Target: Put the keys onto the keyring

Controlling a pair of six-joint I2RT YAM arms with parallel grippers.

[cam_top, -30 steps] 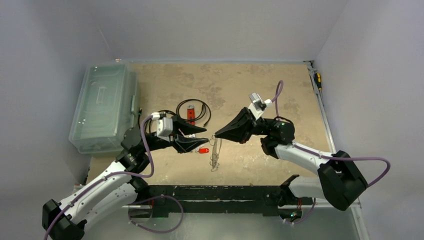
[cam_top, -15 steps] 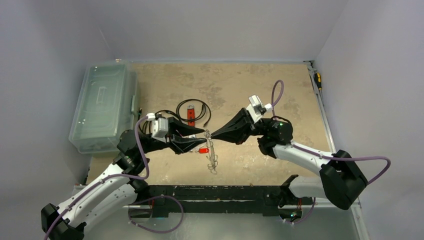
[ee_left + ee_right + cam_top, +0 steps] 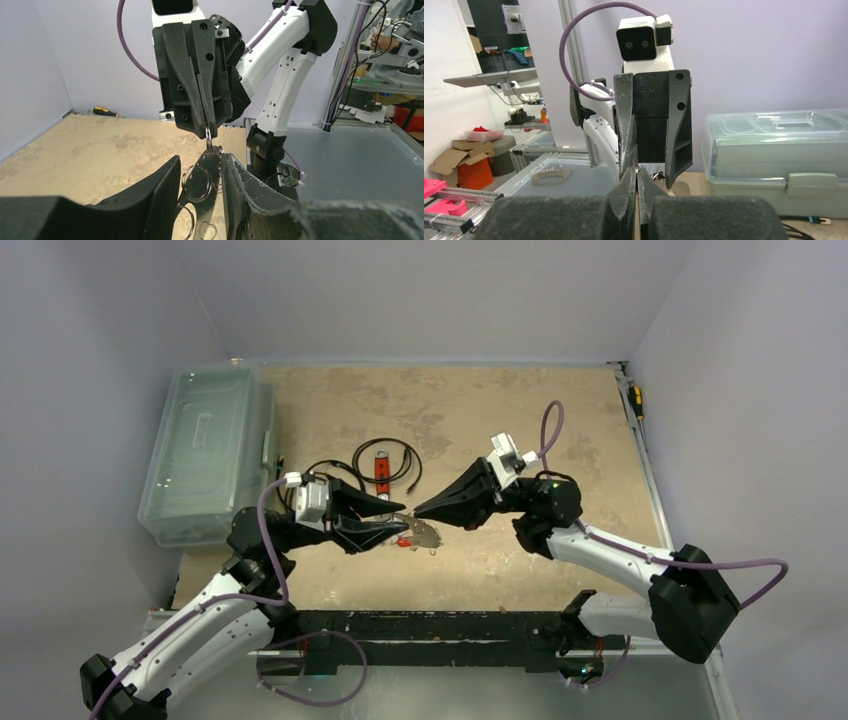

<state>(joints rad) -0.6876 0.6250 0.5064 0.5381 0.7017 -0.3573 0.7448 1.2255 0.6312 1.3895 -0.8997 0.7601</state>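
Note:
A flat grey plate with small rings along its edge hangs between the two gripper tips near the table's front middle. My right gripper [image 3: 416, 511] is shut on the top ring, seen edge-on in the left wrist view at the right gripper [image 3: 208, 132]. Below it a round ring of the keyring [image 3: 202, 182] dangles between the fingers of my left gripper [image 3: 199, 157]. Those jaws stand apart, and a dark gap shows beside the right finger [image 3: 235, 185]. In the right wrist view my right gripper [image 3: 638, 172] points at the left gripper [image 3: 649, 175]. Single keys are too small to make out.
A clear plastic box [image 3: 205, 455] stands at the left. A black coiled cable [image 3: 400, 455] with a red stick [image 3: 381, 468] lies behind the grippers. A small red object [image 3: 404, 540] lies under the left gripper. A yellow-handled screwdriver [image 3: 635, 400] rests at the right edge.
Both grippers have shifted left. The ringed plate, earlier seen edge-on, now hangs with its flat face showing. The left jaws have narrowed a little.

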